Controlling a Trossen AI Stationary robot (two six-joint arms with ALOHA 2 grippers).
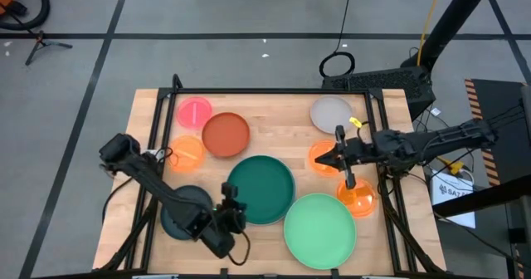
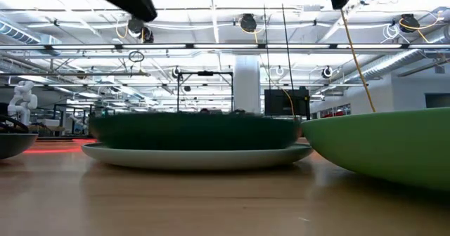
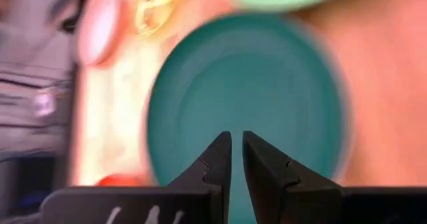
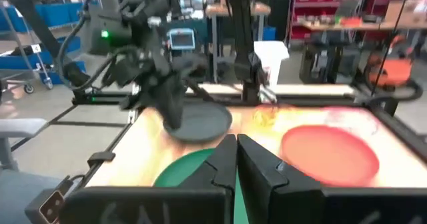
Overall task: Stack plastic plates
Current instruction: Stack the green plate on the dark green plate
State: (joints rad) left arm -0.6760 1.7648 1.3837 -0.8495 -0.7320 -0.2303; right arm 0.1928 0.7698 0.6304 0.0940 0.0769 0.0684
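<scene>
From my overhead camera I look straight down on the whole counter (image 1: pixel 274 113) and both arms. My low camera sits at counter height, close against the dark green plate (image 2: pixel 193 132), facing the room behind. My left wrist camera looks close down past the left hand (image 3: pixel 237 151) onto that same plate; my right wrist camera faces across it, beyond the right hand (image 4: pixel 236 154).

The wooden desk (image 1: pixel 265 113) carries nine round plates lying apart from one another: a pink plate (image 1: pixel 194 111) and a grey-white plate (image 1: pixel 331 114) near its far edge, a red-brown plate (image 1: pixel 226 134) and two orange plates (image 1: pixel 187 152) (image 1: pixel 325 157) mid-desk, a dark green plate (image 1: pixel 261 188) at centre, a light green plate (image 1: pixel 320 228), a dark grey plate and a third orange plate (image 1: pixel 359 198) nearer the front
</scene>
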